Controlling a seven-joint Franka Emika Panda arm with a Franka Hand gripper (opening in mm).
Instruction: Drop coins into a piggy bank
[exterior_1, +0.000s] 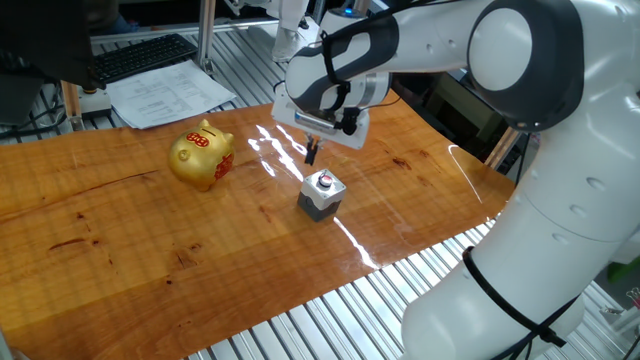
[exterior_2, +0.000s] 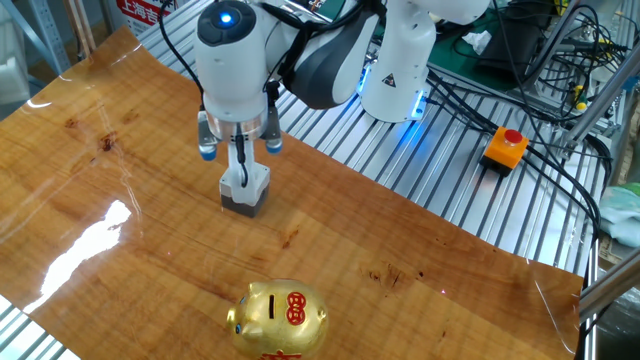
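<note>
Your wooden worktop (exterior_1: 120, 250) carries only 2 things. The piggy bank (exterior_1: 201, 154) stands well in from the long edges, toward the keyboard end; it looks hard and slippery, so leave it put and feed the slot (exterior_2: 272, 304) on its back. The grey block (exterior_1: 321, 194) sits mid-worktop. Just above it, the gripper (exterior_1: 311, 152) has its fingers nearly together; any coin there is too small to tell.
</note>
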